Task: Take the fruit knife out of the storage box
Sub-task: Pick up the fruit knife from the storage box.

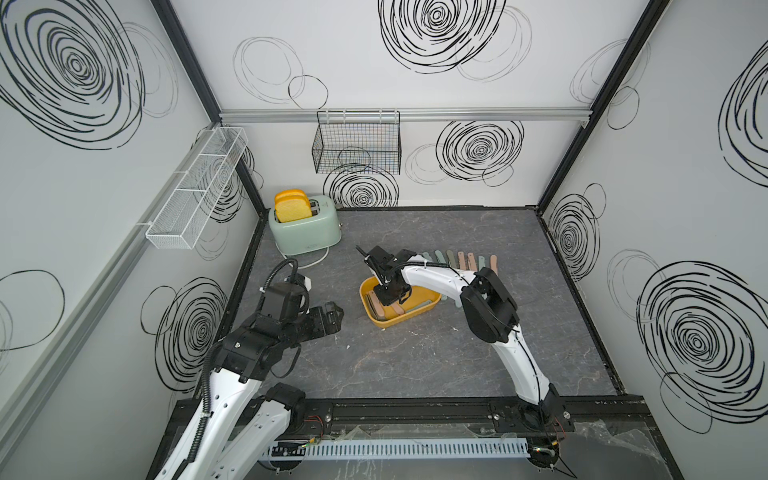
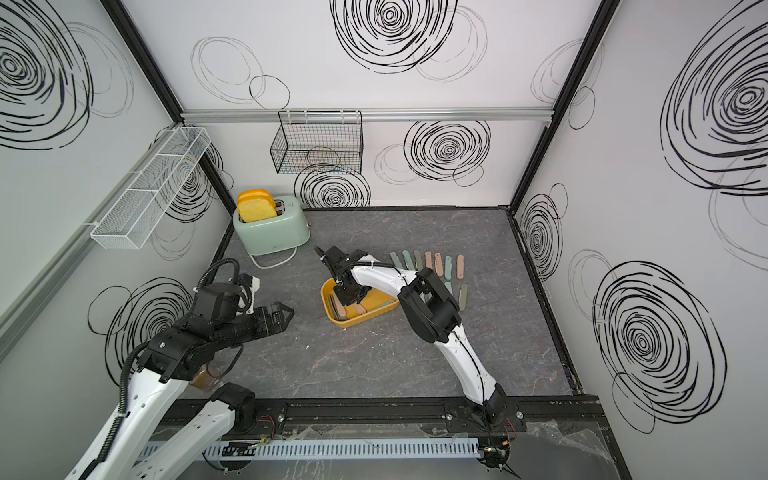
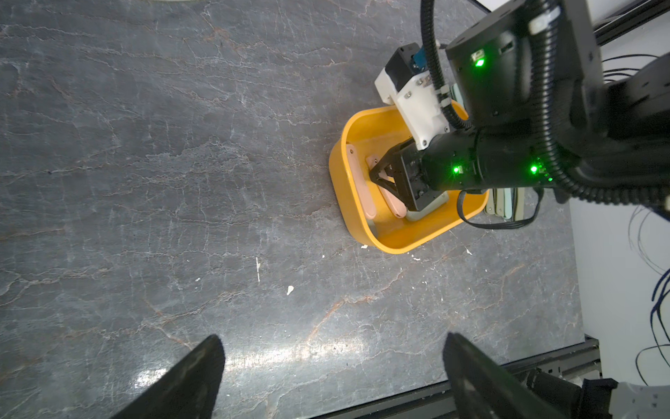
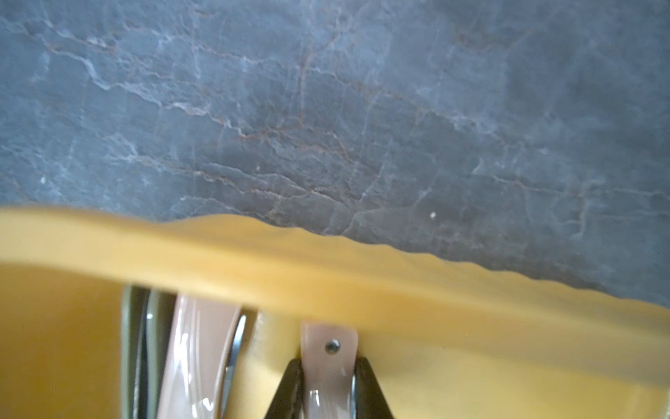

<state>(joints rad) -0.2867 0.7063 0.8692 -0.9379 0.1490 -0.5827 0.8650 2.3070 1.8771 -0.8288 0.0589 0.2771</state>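
Right wrist view: your right gripper (image 4: 328,390) clamps the pink fruit knife (image 4: 328,348) by its flanks, at the storage box's (image 4: 326,275) 9 o'clock end, seemingly set to lift. Your left gripper (image 3: 331,342) hangs wide open at the box's 9 o'clock, clear.

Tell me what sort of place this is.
Probably a mock kitchen built as a robot test cell: a mint toaster holding toast sits on a stone-look counter, a black wire basket hangs on a wall rail, and scribble-patterned panels enclose it.
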